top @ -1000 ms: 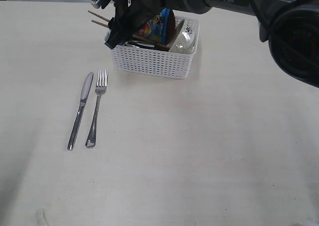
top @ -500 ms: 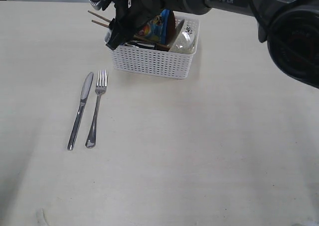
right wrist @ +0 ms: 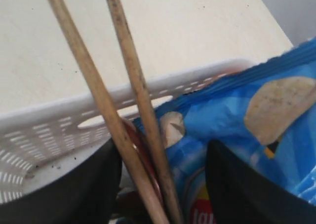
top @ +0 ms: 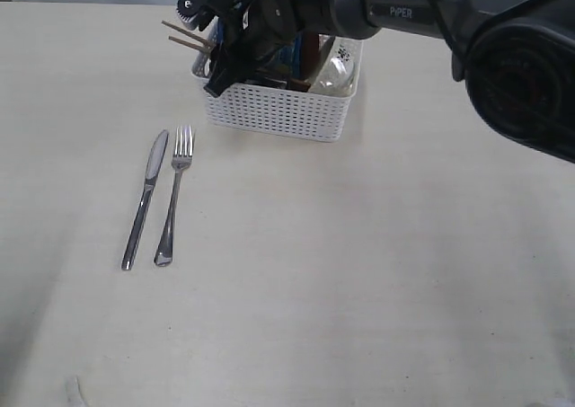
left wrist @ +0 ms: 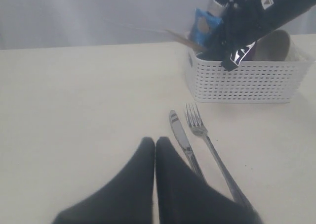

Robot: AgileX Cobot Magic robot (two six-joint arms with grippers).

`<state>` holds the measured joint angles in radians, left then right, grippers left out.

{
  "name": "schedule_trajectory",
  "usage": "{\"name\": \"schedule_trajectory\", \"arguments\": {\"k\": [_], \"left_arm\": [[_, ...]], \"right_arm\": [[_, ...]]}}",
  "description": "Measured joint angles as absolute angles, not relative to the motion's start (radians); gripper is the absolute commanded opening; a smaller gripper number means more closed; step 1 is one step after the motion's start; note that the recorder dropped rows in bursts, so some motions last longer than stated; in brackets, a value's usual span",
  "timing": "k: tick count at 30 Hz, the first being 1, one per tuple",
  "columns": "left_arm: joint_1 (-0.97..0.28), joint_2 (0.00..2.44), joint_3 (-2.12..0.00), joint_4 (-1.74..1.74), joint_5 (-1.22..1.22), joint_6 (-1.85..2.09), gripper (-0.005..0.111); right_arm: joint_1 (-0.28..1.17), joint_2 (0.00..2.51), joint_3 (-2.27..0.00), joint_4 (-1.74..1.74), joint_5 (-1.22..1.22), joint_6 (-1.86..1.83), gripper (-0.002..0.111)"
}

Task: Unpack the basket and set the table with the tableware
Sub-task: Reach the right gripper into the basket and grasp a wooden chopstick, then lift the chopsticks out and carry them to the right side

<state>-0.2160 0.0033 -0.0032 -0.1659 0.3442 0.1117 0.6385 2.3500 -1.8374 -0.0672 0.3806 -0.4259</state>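
1. Right arm [top: 404,12]: dark, reaching in from the upper right of the exterior view, across the top of the white perforated basket [top: 278,112], with the wrist bent down over the basket's left end.
2. Right gripper [top: 210,44]: jaws half open and holding nothing. In the right wrist view its two dark fingers [right wrist: 69,194] stand on either side of the wooden chopsticks [right wrist: 123,85] and of a corner of the blue snack packet [right wrist: 256,110]. The nearer stick runs close along one finger; whether it touches cannot be told.
3. Chopsticks: a pair lying slanted, with the lower ends inside the basket and the upper ends past its left rim, out over the table [top: 359,272].
4. Obstructions: the snack packet stands just beside the sticks inside the basket. A clear plastic container [top: 336,73] sits at the basket's right end, and the arm hides most of the other contents.
5. Left gripper [left wrist: 155,146]: black fingertips pressed together with nothing between them, some way above the table, well apart from the basket.
6. Laid tableware: steel knife [top: 144,200] and fork [top: 171,200] lie flat, side by side (knife on the outer left), on the table in front of the basket, with the handles toward the near edge.
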Motion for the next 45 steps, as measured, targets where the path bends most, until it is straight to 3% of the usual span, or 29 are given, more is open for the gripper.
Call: {"name": "schedule_trajectory", "arguments": {"k": [4, 6, 12, 45], "left_arm": [[-0.216, 0.003, -0.003, -0.166, 0.344, 0.112, 0.0], [-0.216, 0.003, -0.003, -0.166, 0.344, 0.112, 0.0], [-0.216, 0.003, -0.003, -0.166, 0.344, 0.112, 0.0], [-0.216, 0.003, -0.003, -0.166, 0.344, 0.112, 0.0]], "right_arm": [[0.632, 2.356, -1.838, -0.067, 0.374, -0.419, 0.05], [0.632, 2.357, -1.839, -0.067, 0.374, -0.417, 0.043], [0.631, 2.366, -1.839, -0.068, 0.376, -0.415, -0.001], [0.674, 2.14, -1.837, -0.127, 0.528, -0.381, 0.0]]}}
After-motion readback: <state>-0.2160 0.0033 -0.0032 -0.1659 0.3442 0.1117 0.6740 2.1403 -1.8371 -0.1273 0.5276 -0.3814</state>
